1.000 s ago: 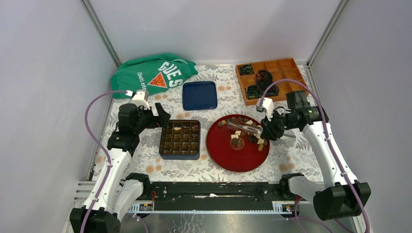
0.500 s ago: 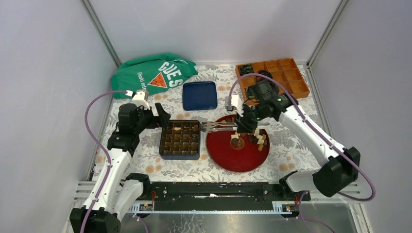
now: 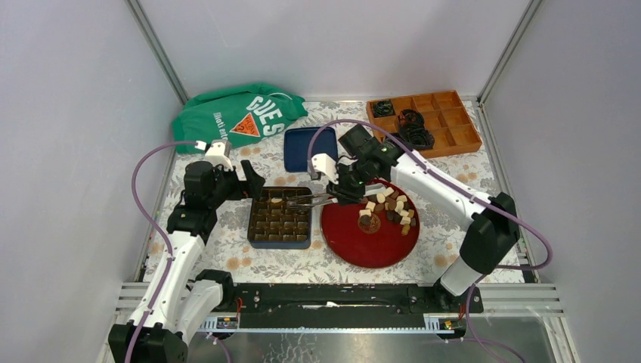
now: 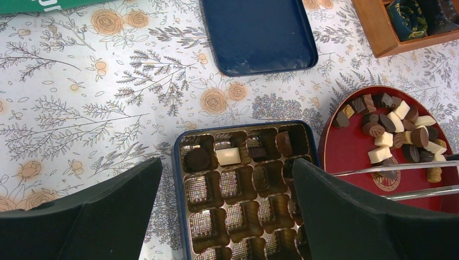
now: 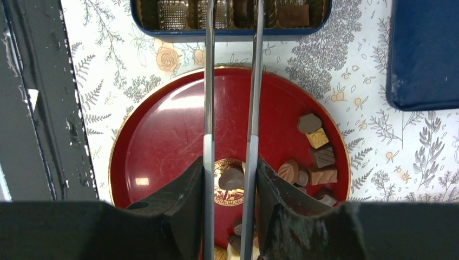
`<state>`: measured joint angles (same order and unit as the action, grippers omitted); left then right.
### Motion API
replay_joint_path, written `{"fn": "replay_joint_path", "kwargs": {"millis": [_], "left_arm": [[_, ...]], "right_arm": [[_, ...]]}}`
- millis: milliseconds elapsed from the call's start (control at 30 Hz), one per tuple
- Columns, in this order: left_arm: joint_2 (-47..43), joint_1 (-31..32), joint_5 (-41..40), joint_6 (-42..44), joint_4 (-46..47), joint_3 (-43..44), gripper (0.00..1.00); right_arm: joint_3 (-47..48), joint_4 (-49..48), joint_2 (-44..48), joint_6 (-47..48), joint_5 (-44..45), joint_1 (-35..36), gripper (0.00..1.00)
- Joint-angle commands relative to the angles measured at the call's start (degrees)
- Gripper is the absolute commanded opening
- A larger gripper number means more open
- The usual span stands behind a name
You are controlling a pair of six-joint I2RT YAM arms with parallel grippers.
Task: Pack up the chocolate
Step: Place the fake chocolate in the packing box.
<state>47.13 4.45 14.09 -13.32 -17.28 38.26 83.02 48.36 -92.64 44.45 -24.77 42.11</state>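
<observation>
On a glossy red plate (image 5: 162, 141), blocky and rounded chocolate (image 4: 387, 124), dark, mid-brown, cream; right gripper (image 5: 230, 165) clenches thin metal tongs (image 5: 208, 81); left gripper (image 4: 227, 162) gapes.

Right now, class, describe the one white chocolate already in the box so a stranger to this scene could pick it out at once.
Find the blue box of gold cups left of the red plate. In its row nearest the blue tray, the white chocolate lies second from the left. It is the box's only pale piece; its neighbours are dark brown.
</observation>
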Motion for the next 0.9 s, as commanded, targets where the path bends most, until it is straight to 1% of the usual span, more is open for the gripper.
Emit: {"fn": "replay_joint_path", "kwargs": {"millis": [0,100,333,467,667,767,867], "left_arm": [[-0.1,-0.3,-0.9,0.7,1.0,1.1,0.99],[-0.1,-0.3,-0.8,0.7,1.0,1.2,0.99],[-0.3,-0.3,-0.8,0.7,1.0,1.1,0.99],[-0.2,-0.3,-0.8,0.7,1.0,1.2,0.99],[-0.3,-0.3,-0.8,0.7,1.0,1.2,0.99],[-0.4,-0.3,-0.8,0.7,0.9,1.1,0.99],[-0.3,-0.3,-0.8,0.7,0.9,1.2,0.99]], "right_arm": [[5.0,-2.6,-2.1,-2.0,2.5,2.3,0.1],[6.2,-2.8,-3.8,-2.5,3.3,3.4,0.14],[7.9,-3.4,-6.8,-3.9,5.2,4.9,0.16],[8.6,-3.4,-7.8,-4.4,6.2,5.2,0.21],[8.2,-3.5,-7.6,-4.5,7.1,5.2,0.32],[7.8,-3.5,-7.1,-4.5,7.2,5.2,0.4],[7.5,-3.5,-6.6,-4.7,7.2,5.2,0.44]]}}
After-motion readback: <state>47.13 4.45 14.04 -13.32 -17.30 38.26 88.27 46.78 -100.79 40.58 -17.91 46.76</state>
